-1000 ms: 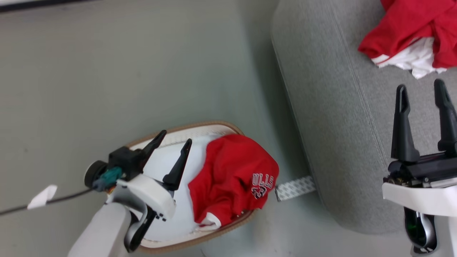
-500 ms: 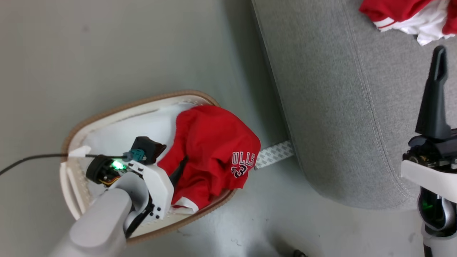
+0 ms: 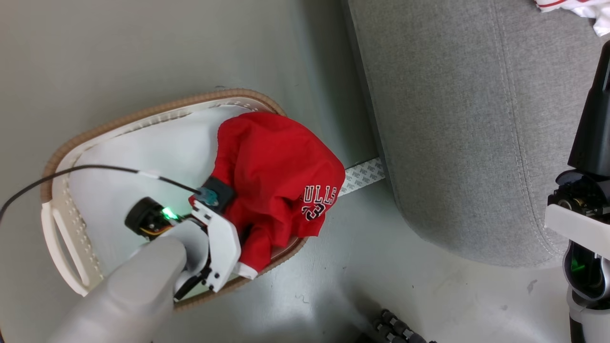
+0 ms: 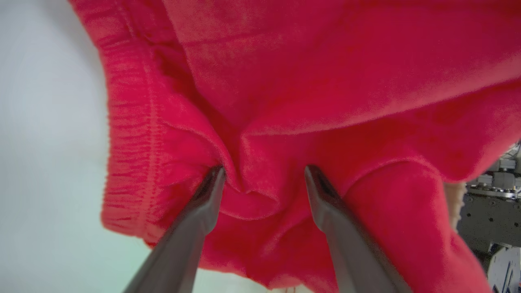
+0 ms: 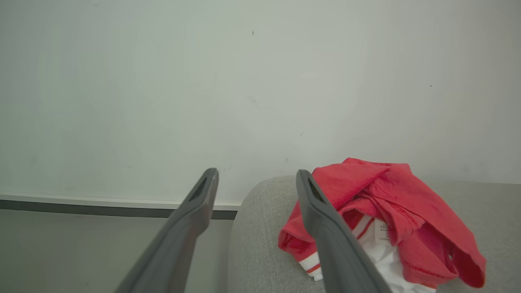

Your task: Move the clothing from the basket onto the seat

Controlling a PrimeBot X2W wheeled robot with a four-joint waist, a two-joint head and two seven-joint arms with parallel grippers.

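A soft red fabric garment with white block lettering (image 3: 281,176) is seen heaped in the oval white plastic basket (image 3: 143,113) with a tan-brown rim, beside the large light-grey upholstered sofa (image 3: 452,119). The fingers (image 4: 203,211) of the left gripper (image 4: 262,175) are spread wide, tips pressed into its folds. Those of the right gripper (image 5: 256,177) are spread wide and empty, near a red-and-white garment (image 5: 386,211) laid on the sofa.

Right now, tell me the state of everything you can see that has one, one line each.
basket, upright on the floor, one garment inside.
lettered red garment, crumpled in the basket, draped over its rim.
left gripper, open, fingertips pushed into the lettered red garment, not closed on it.
sofa, holds one garment.
red-and-white garment, bunched on the sofa.
right gripper, open and empty.
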